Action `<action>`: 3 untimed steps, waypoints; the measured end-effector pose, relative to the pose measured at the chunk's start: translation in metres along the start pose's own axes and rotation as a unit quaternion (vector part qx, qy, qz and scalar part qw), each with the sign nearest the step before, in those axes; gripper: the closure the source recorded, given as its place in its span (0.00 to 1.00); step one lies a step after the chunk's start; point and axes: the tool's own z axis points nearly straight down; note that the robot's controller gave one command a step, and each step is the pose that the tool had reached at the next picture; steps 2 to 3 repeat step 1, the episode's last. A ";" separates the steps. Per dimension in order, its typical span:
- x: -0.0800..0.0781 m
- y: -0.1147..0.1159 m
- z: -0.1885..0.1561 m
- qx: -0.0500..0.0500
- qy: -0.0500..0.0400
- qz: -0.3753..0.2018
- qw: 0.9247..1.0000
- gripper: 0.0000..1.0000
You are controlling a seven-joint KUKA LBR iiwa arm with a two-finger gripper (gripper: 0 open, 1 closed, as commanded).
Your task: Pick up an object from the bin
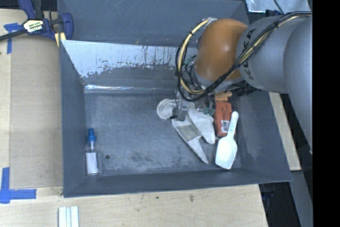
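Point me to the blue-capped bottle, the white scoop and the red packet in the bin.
blue-capped bottle [92,160]: camera view, on its clear body below the cap.
white scoop [226,153]: camera view, on its broad bowl end.
red packet [220,113]: camera view, on its upper face.

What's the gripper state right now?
Gripper: cannot be told; it is down at the white crumpled pieces, right of the middle of the bin.

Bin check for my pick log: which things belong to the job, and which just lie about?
Job: gripper; white round piece and crumpled grey cloth, nearest it; bin.
Lying about: red pack; white scoop; blue-capped bottle, far left.
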 end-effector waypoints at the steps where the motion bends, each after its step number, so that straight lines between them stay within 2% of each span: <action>1: -0.004 -0.048 -0.207 0.001 0.003 -0.032 0.999 1.00; 3: -0.004 -0.048 -0.207 0.001 0.003 -0.032 0.999 1.00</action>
